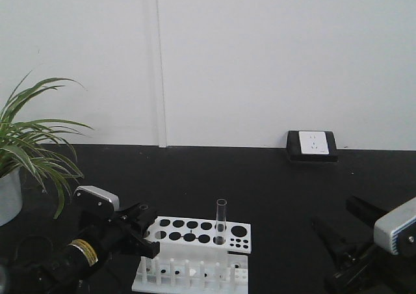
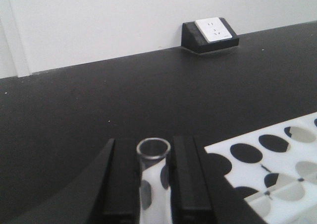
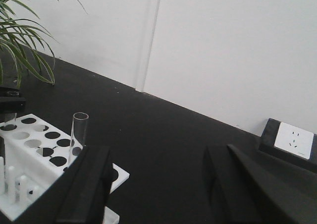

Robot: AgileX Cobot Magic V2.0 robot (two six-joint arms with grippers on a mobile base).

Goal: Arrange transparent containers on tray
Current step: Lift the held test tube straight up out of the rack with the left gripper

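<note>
The left tool (image 1: pixel 146 230) is closed on an upright test tube (image 2: pixel 153 184), its pads pressed to both sides just under the rim. The tube's long axis is vertical, so the clear way out looks to be straight up. The rack (image 1: pixel 188 268) lies just to this tool's right. A second test tube (image 1: pixel 221 219) stands there, ahead and left of the right tool (image 3: pixel 156 159), which is wide open and empty. The tray is the white rack.
</note>
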